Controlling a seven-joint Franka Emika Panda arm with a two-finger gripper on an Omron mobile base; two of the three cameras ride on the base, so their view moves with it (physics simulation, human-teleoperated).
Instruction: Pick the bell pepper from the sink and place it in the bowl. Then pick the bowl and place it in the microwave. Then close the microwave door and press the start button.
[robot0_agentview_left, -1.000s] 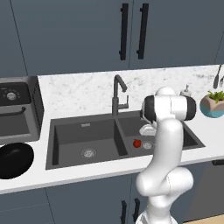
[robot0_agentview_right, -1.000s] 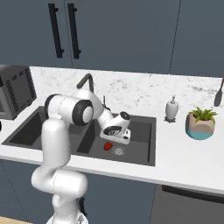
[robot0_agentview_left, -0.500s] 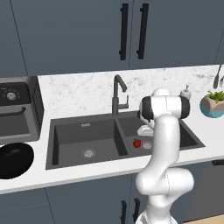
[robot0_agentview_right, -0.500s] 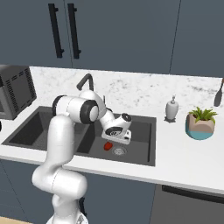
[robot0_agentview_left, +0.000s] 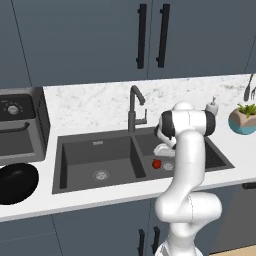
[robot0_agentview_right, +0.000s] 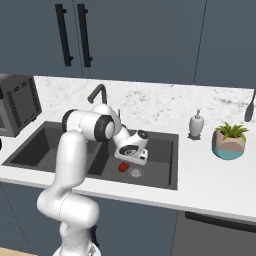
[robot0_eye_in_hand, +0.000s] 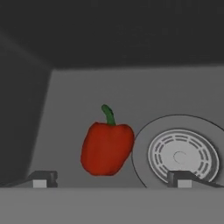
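Red bell pepper (robot0_eye_in_hand: 106, 148) sits off-centre between the wide-open pincer (robot0_eye_in_hand: 111, 179) tips, nearer one, so closing may nudge it toward the drain (robot0_eye_in_hand: 181, 155).

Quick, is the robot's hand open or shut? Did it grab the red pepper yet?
Gripper: open, holding nothing. The bell pepper lies on the sink floor beside the drain, between the spread fingertips and not yet gripped.

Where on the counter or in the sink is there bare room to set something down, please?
The left basin of the sink is bare around its drain. Counter is free between the soap dispenser and the potted plant, and in front of them. The right basin is crowded: the open gripper hangs over the bell pepper beside the drain.
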